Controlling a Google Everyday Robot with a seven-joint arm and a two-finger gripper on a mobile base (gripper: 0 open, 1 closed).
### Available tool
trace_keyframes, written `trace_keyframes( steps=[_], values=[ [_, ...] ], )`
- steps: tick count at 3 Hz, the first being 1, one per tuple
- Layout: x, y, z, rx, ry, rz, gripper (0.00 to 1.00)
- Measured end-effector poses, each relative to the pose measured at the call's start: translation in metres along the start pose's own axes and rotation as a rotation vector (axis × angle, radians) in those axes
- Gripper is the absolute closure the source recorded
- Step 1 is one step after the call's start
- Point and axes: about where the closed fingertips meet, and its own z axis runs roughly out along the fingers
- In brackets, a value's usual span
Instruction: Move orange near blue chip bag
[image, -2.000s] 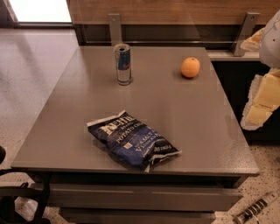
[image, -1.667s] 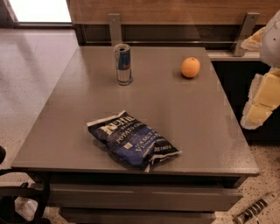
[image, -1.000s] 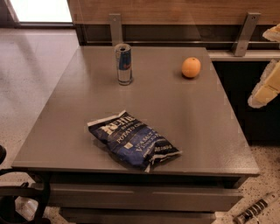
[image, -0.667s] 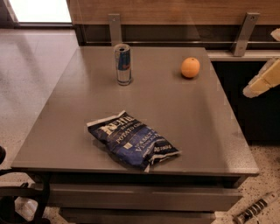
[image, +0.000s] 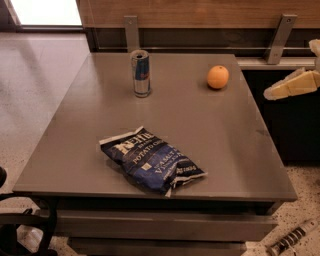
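Observation:
The orange (image: 218, 77) sits on the grey table (image: 210, 145) at the far right, by itself. The blue chip bag (image: 151, 160), crinkled dark navy with white lettering, lies flat near the table's front edge, well apart from the orange. My gripper (image: 281, 88) is at the right edge of the view, cream-coloured, off the table's right side and pointing left toward it. It is level with the orange, to the orange's right, and holds nothing that I can see.
A slim blue-and-silver drink can (image: 141, 73) stands upright at the table's far left. A wooden wall with two metal brackets (image: 131, 33) runs behind the table. A dark gap lies right of the table, under my gripper.
My arm at the right edge has swung, so the gripper now points left toward the table. The orange, the can and the chip bag have not moved.

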Motion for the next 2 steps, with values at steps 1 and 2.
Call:
trace_keyframes(
  steps=[1,2],
  values=[
    [-0.0007,-0.0084,0.0122,0.02,-0.074,0.038,0.0],
    [-0.0007,-0.0083,0.0123,0.02,-0.074,0.038,0.0]
  ],
)
